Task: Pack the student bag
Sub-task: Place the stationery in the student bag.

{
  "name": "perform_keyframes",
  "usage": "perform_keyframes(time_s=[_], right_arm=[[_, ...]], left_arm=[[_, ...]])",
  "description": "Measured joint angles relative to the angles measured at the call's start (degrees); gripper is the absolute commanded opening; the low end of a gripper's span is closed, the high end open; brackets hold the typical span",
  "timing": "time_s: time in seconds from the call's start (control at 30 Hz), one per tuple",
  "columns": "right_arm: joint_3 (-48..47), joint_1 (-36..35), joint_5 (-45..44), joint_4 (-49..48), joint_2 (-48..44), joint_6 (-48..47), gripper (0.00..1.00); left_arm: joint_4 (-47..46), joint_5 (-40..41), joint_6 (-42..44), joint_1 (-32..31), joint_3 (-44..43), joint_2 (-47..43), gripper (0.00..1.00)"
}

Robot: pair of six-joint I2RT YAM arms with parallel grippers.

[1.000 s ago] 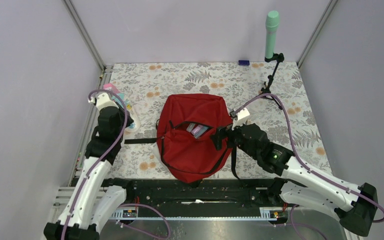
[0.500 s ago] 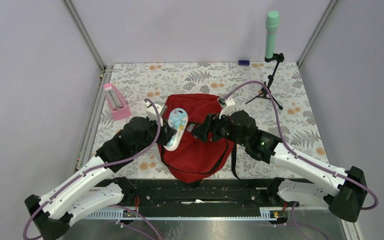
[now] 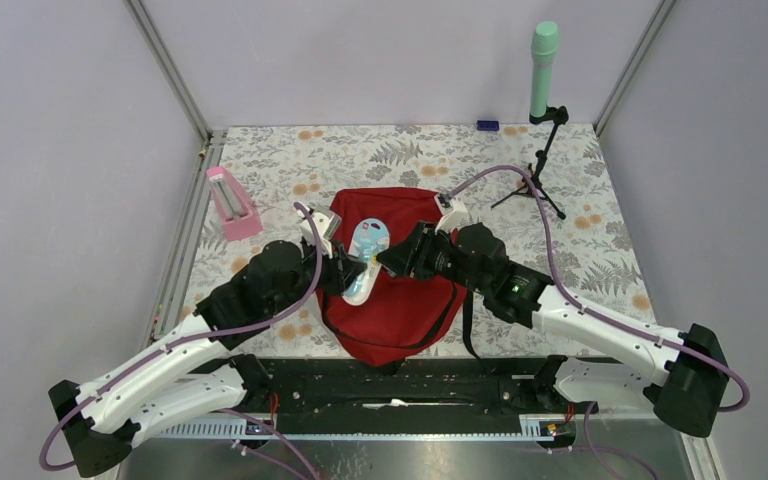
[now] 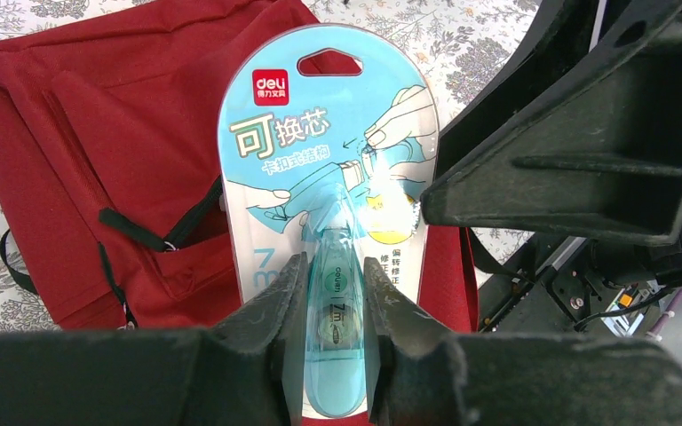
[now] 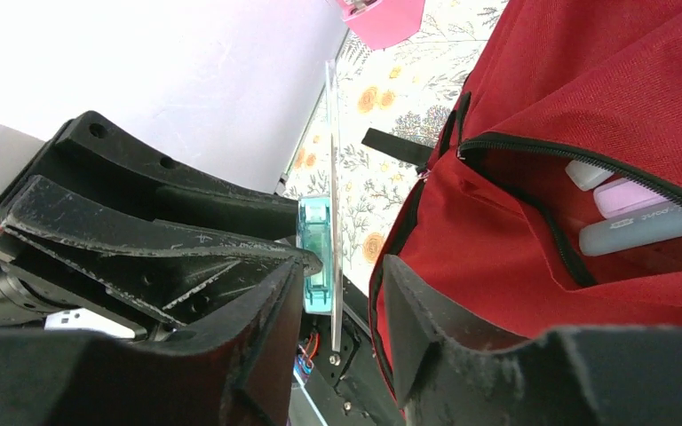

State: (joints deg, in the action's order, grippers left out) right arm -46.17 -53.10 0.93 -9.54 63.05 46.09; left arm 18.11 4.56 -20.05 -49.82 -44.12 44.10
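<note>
Red, soft and floppy, the student bag (image 3: 400, 315) lies on the table (image 3: 600, 250); just above it the left gripper (image 4: 333, 275) pinches a light tape pack (image 4: 320, 133), the right gripper (image 5: 337, 275) has its jaws apart, so hold the bag by its zip edge (image 5: 542, 156).

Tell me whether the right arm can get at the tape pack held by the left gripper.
Probably yes: the tape pack sits edge-on between the open jaws of the right gripper, unobstructed.

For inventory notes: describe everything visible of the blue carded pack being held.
The blue carded pack is a rounded blister card with a red logo, Chinese print and a hang hole, holding a teal dispenser. The left tool clamps its blister above the red bag; the right tool straddles its edge.
</note>
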Motion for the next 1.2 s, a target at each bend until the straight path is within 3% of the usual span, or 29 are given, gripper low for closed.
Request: perform_keyframes(time_s=[0.17, 0.47, 0.63, 0.67, 0.8, 0.9, 1.07, 1.2], right_arm=[[0.0, -0.9, -1.6, -1.5, 2.0, 2.1, 0.28], [0.0, -1.5, -2.9, -4.9, 5.7, 6.0, 0.26], [0.0, -2.1, -3.0, -6.3, 6.9, 6.7, 0.07], [0.0, -2.2, -3.0, -6.5, 6.9, 6.8, 0.02], [1.0, -2.4, -4.2, -7.4, 6.6, 6.8, 0.0], [2.3, -2.6, -6.4, -7.2, 5.2, 5.4, 0.0], [2.5, -1.6, -11.4, -4.4, 0.2, 1.4, 0.0], [3.4, 3.6, -11.9, -2.5, -5.2, 0.5, 0.0]], left_arm=[[0.0, 0.2, -0.3, 0.0, 0.8, -0.6, 0.0], [-0.2, 0.7, -0.9, -0.1, 1.6, -1.1, 0.0], [-0.2, 0.9, -1.0, -0.1, 1.6, -1.1, 0.0], [-0.2, 0.9, -1.0, -0.1, 1.6, -1.0, 0.07], [-0.2, 1.2, -1.1, -0.1, 1.6, -0.9, 0.54], [0.1, 1.6, -0.5, -0.1, 1.5, -0.8, 0.76], [4.4, 2.4, 4.3, -0.1, -2.6, 1.2, 0.96], [8.2, 4.2, 11.6, 0.3, -8.1, 5.0, 0.99]])
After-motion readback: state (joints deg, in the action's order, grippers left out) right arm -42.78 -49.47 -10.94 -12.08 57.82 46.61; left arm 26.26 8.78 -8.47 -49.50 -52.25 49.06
